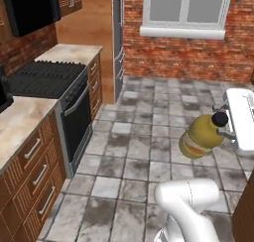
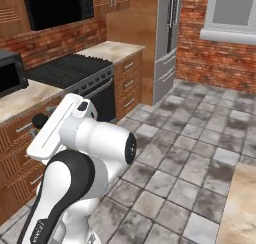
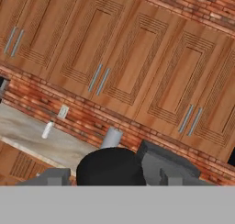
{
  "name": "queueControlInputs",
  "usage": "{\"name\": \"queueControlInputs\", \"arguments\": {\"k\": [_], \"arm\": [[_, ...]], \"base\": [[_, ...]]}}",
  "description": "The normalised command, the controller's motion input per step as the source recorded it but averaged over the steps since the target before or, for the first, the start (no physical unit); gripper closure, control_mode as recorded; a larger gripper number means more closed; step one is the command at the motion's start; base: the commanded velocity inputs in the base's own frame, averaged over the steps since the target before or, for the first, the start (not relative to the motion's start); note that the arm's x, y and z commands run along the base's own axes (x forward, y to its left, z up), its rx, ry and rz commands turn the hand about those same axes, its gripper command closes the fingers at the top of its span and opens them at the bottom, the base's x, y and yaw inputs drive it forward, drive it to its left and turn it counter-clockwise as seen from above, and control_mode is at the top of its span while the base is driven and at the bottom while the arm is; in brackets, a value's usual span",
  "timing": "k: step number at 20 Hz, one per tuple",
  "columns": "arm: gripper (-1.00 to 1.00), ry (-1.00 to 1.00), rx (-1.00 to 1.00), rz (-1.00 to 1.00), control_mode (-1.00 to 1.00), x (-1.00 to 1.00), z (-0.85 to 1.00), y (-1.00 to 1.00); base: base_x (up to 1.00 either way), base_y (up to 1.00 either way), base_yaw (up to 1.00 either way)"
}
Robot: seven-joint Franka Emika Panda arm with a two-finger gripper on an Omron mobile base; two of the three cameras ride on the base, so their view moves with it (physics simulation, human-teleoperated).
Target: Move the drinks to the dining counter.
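On the left, the marbled counter [image 1: 20, 119] and the black stove [image 1: 44, 77] run along the wall, with the oven front [image 1: 77, 119] and wooden drawers [image 1: 34, 174] facing the tiled floor [image 1: 144, 151]. Further right, the juice bottle [image 1: 201, 137] hangs tilted in mid-air over the tiles, clamped at its right side in the gripper [image 1: 224, 132] — the fingers are clenched on it near the black cap [image 1: 220, 119]. In the hand view that cap [image 3: 110, 165] sits between the fingertips [image 3: 156, 165], and beyond it the small water bottle [image 3: 47, 129] stands on the wall counter [image 3: 41, 138], left of a grey paper-towel roll [image 3: 111, 138].

Judging by this, 1 of 2 drinks is lifted and in transit, not yet set down; the water bottle is untouched. A beige stone edge at the lower right of the right base view may be the dining counter [image 2: 240, 208].

The floor between is wide and bare — ample turning room. The edges to mind are the oven handle on the left and that counter edge on the right.
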Motion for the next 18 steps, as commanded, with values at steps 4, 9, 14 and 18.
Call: {"name": "queueControlInputs", "arguments": {"k": [4, 9, 14, 18], "arm": [[1.00, 0.00, 0.00, 0.00, 1.00, 0.00, 0.00, 0.00], [1.00, 0.00, 0.00, 0.00, 1.00, 0.00, 0.00, 0.00], [1.00, 0.00, 0.00, 0.00, 1.00, 0.00, 0.00, 0.00], [1.00, 0.00, 0.00, 0.00, 1.00, 0.00, 0.00, 0.00]], "base": [[-0.29, 0.00, -0.30], [-0.39, 0.00, -0.29], [-0.49, 0.00, -0.28], [-0.43, 0.00, -0.29]]}}
